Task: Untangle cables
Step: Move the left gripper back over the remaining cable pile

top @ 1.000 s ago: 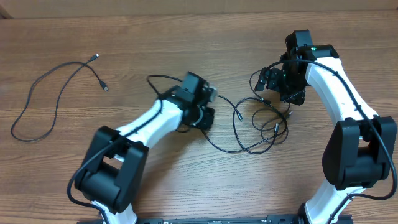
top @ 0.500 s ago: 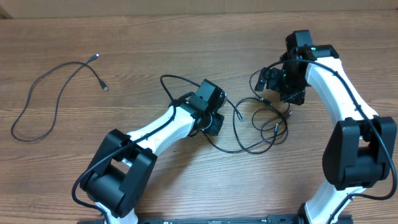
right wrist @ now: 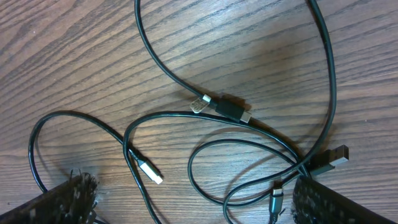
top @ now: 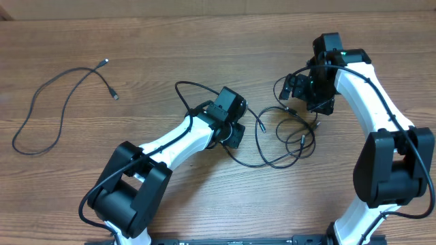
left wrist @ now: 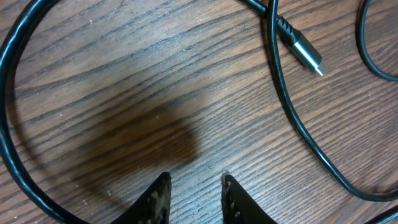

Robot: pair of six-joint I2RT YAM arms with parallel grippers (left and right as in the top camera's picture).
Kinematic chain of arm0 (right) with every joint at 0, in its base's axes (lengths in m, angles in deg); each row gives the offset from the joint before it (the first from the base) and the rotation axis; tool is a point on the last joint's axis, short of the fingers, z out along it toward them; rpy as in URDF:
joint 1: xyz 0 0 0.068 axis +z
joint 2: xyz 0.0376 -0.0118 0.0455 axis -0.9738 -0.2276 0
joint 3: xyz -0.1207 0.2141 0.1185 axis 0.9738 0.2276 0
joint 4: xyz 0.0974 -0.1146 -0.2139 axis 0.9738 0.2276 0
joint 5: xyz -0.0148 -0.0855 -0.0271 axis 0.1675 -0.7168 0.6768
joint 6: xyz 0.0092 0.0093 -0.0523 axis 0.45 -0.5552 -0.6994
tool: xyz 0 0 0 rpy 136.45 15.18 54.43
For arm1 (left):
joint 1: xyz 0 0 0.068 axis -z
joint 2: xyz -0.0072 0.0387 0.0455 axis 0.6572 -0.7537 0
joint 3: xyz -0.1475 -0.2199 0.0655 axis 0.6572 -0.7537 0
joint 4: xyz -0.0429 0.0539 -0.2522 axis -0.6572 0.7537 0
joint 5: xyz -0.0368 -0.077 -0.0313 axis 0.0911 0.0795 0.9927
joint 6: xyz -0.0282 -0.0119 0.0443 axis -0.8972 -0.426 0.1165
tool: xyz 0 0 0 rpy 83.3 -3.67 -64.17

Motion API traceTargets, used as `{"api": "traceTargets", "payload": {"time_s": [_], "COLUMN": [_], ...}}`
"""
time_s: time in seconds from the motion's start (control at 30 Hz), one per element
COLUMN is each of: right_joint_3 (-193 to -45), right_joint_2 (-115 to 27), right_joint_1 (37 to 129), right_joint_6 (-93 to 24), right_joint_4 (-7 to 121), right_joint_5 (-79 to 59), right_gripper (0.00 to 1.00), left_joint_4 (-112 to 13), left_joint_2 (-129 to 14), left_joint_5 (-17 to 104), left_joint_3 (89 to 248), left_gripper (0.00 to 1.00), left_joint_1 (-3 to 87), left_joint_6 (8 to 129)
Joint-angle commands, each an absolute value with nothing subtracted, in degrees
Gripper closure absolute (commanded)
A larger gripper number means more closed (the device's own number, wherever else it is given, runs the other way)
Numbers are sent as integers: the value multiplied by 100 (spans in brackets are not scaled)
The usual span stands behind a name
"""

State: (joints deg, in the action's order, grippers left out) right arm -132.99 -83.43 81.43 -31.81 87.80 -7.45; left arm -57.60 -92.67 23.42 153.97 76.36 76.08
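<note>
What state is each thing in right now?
Lone cable: loose, lying apart at far left.
Tangled cables: overlapping, not separated.
Left fingers: slightly open, empty, over bare wood.
Right fingers: wide open, empty, over the tangle.

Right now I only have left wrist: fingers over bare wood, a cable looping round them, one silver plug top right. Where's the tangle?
Observer: On overhead, the tangle lies to the right of your left gripper, between the two arms.
Operator: Is the right gripper on it?
Observer: No. The right gripper is wide open above it and holds nothing.
Operator: Any cable already out?
Observer: Yes. A lone cable lies far left on overhead, apart from both arms and the tangle.
</note>
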Motion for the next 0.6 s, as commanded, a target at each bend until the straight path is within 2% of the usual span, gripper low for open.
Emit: {"api": "traceTargets", "payload": {"time_s": [0.0,0.43,0.57], "right_joint_3": [-13343,-13343,-13343], "right_joint_2": [-8298,-8298,-8298], "right_joint_1": [8164,8164,8164], "right_joint_6": [-3205,-3205,-3205], "right_joint_4": [8764,8764,8764], "right_joint_5": [-695,-695,-693], "right_gripper": [0,0,0], "left_joint_4": [-5780,-5773,-5771], "left_joint_2": [-9337,-9337,-9337], "left_joint_5": [2261,2263,2263], "left_joint_3": [15355,15355,15355], "left_gripper": [71,70,66], "left_joint_1": [7638,7638,7638], "left_joint_6": [7571,7571,7571]}}
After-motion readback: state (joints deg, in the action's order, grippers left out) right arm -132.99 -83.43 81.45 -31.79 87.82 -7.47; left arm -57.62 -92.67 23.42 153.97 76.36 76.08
